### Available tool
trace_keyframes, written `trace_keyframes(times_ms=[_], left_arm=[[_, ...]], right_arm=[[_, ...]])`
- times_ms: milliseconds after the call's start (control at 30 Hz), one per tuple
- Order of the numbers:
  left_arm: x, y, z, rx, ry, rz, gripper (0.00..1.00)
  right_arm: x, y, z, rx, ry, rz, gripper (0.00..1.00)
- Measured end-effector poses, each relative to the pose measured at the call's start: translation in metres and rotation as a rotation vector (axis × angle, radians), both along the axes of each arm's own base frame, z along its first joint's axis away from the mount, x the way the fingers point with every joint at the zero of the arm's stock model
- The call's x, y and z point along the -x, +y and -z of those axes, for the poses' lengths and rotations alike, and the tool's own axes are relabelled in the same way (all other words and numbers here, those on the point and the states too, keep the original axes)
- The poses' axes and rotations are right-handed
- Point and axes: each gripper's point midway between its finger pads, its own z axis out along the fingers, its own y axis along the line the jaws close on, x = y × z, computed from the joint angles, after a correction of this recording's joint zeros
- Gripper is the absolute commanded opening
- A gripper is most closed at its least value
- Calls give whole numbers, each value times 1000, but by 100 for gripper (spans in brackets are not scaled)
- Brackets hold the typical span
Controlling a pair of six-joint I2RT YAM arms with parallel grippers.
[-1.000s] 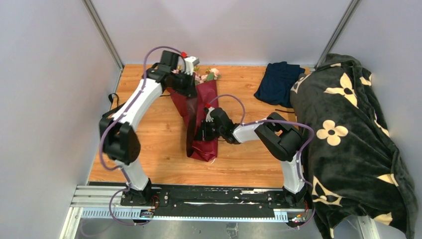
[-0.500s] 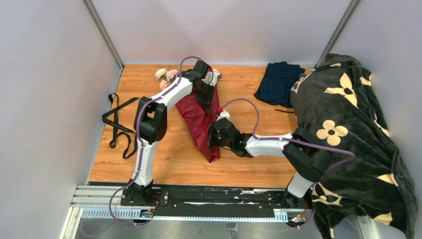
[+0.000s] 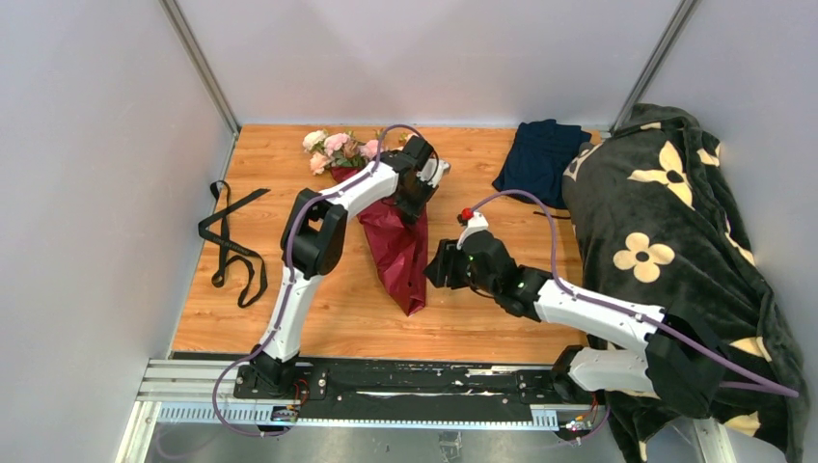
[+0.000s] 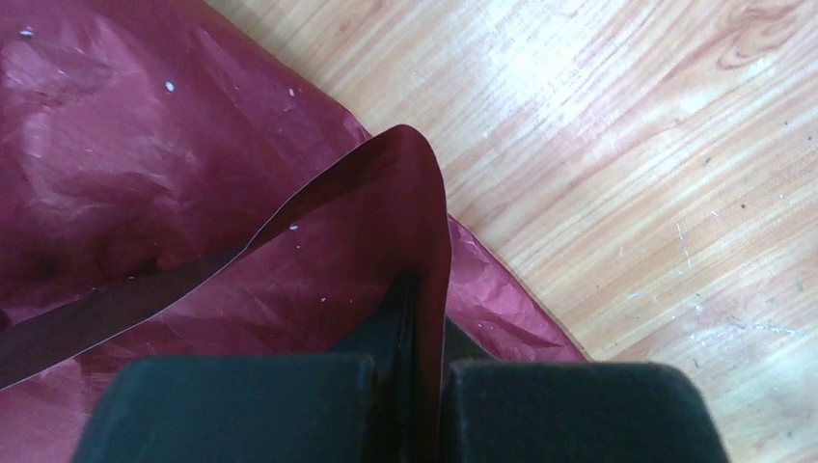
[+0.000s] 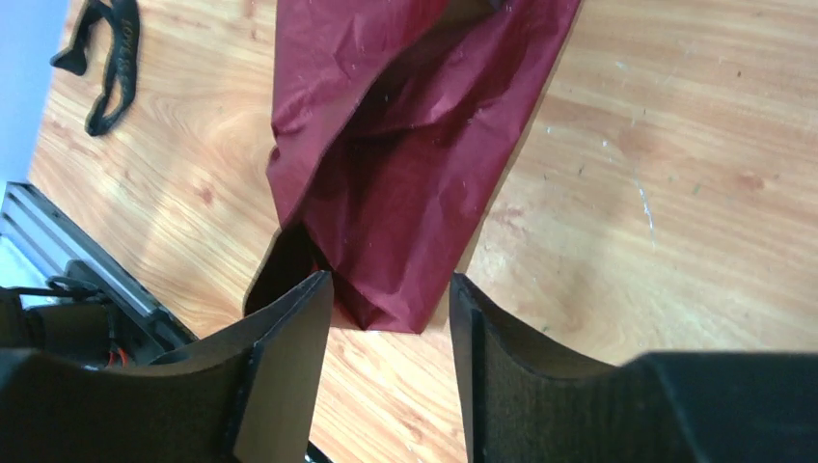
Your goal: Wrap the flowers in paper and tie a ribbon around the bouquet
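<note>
From above, the paper [image 3: 400, 256] lies on the wooden table [image 3: 318, 289] as a long, half-folded burgundy shape that narrows to a point at its near end. The flowers [image 3: 338, 149] show at its far end, pink and cream blooms spilling out toward the back left. The left gripper [image 3: 415, 201] is down on the paper's far right part, just beside the blooms. The right gripper [image 3: 434, 268] is raised just right of the paper's near part, pointing at it. The ribbon [image 3: 231, 246] lies in loose loops near the table's left edge, well apart from the paper. A navy cloth [image 3: 540, 159] lies at the back right, next to a dark blanket [image 3: 675, 251] with cream flower shapes. In the left wrist view, the fingers [image 4: 241, 405] are pressed together, pinching a raised fold of paper that stands up between them, its darker reverse showing; the rest of the sheet lies crinkled on the wood beyond. In the right wrist view, the fingers [image 5: 289, 357] stand apart with nothing between them; the paper's pointed near end lies on the table beyond the gap, and the ribbon shows at the upper left.
</note>
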Motion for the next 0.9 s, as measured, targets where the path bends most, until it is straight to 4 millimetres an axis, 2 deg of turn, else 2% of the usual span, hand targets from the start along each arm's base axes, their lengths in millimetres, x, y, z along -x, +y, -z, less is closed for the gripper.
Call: trace_keyframes(times_ms=[100,167,300,333,400,433,500,667,900], left_arm=[[-4,1,0,-10,-12,-7,0],[-6,2,1,-17,-16,-11,0],[-6,2,2,-23,-19,-13,0],[-6,3,2,-26,-20,-15,0],[-7,3,2,-30,-23,-17,0],[-7,4,2,-31,-24,-18,0],[-8,4,1,-34,-28,-20,0],[-16,3,-5,-38,-54,-27,0],[-28,-2,-19,-24,-100,-28,0]], right_arm=[[-9,2,-5,-50,8,-32,72],[-12,10,-2,-71,33,-61,73],[-20,39,5,-74,98,-134,73],[-23,46,5,-75,107,-146,69],[-27,56,5,-82,121,-167,50],[-28,60,6,-86,131,-173,27],[-29,60,11,-88,151,-174,1],[-30,39,27,-103,204,-104,0],[-6,4,72,-65,309,-30,0]])
